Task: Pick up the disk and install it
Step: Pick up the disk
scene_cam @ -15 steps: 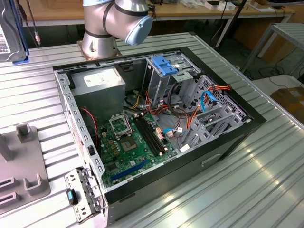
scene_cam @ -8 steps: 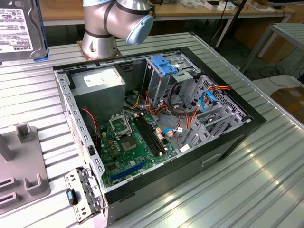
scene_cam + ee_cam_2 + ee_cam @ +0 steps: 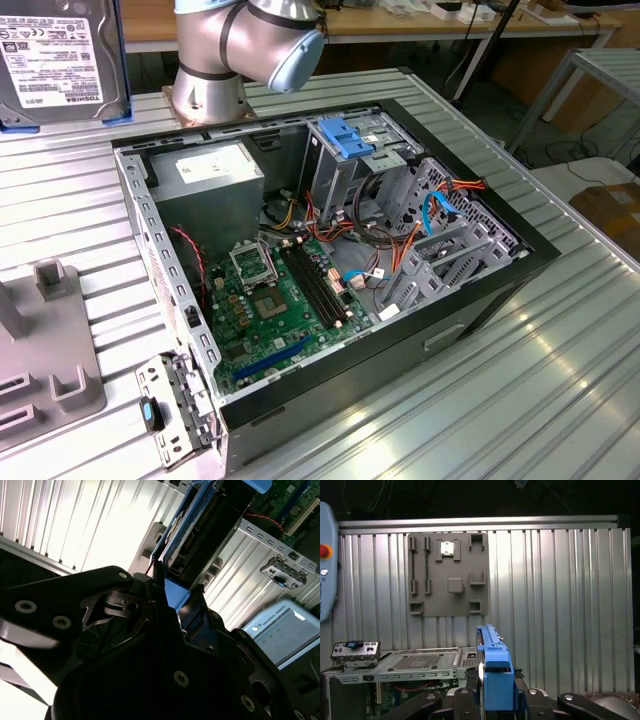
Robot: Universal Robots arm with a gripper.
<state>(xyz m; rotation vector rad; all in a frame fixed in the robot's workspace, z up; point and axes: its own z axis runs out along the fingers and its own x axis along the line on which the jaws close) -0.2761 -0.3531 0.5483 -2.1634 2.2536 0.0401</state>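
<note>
The black pincer (image 3: 177, 600) is clenched on one end of the disk (image 3: 192, 535), a flat grey metal hard drive with a white label framed by a bright blue plastic carrier rail. In the first wrist view the blue rail (image 3: 492, 660) is seen edge-on between the two fingers. In the exterior view the disk (image 3: 50, 55) is held aloft, well apart from the open black computer case (image 3: 380, 350) and at about ten o'clock from it.

Because the drive is gripped at one end only, it is judged that it could pivot or slip between the fingers if it is nudged. A tilted rail would likely jam at the mouth of the metal drive cage (image 3: 350, 170), which sits at twelve o'clock inside the case and is topped by a fixed blue plastic bracket (image 3: 345, 138). The loose orange cables (image 3: 410, 240) and thin blue cables (image 3: 435, 210) at two o'clock could be snagged or pinched.

The case also holds a green motherboard (image 3: 270, 300) at its centre and a grey power supply box (image 3: 205, 180) at eleven o'clock. The case rests on the ribbed metal desk (image 3: 500, 400). A grey fixture plate (image 3: 447, 595) carries a small pale square part (image 3: 447, 548) in one pocket.
</note>
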